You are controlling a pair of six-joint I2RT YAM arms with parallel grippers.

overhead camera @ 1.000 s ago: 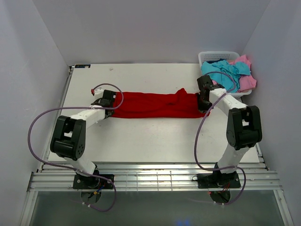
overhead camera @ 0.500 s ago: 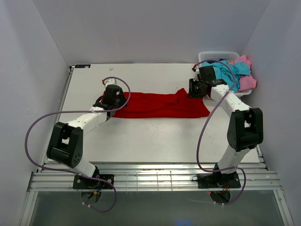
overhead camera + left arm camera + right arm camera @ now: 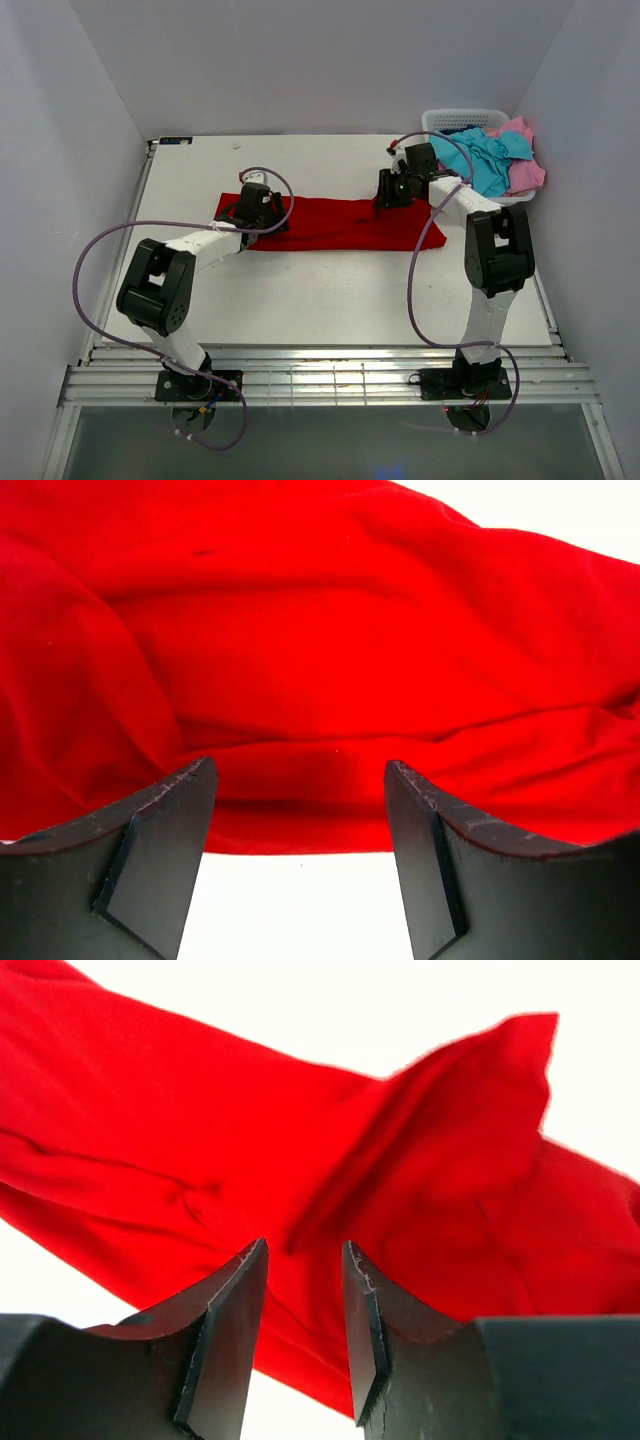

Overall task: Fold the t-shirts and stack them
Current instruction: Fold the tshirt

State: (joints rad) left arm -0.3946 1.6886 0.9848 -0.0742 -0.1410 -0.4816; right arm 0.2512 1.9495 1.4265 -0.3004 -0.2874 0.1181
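The red t-shirt [image 3: 335, 222] lies on the table [image 3: 330, 290], folded into a long strip. One end is near the white basket [image 3: 450, 120] and the strip runs away from it to the left. The turquoise t-shirt [image 3: 485, 160] and the pink t-shirt [image 3: 525, 175] are piled in the basket.

The left gripper [image 3: 300, 780] is at the strip's end farthest from the basket. Its jaws are spread wide with nothing between them. The right gripper [image 3: 305, 1250] is at the end nearest the basket. Its jaws stand a little apart and look empty too (the red in the gap lies past them).

The red shirt looks soft, light and floppy. It will sag and wrinkle when lifted, but it will not break. I think the best hold is a pinch on both corners of one short end, through all the layers, so the fold stays together.

No words, tags or brand marks can be read on the shirts or the basket.
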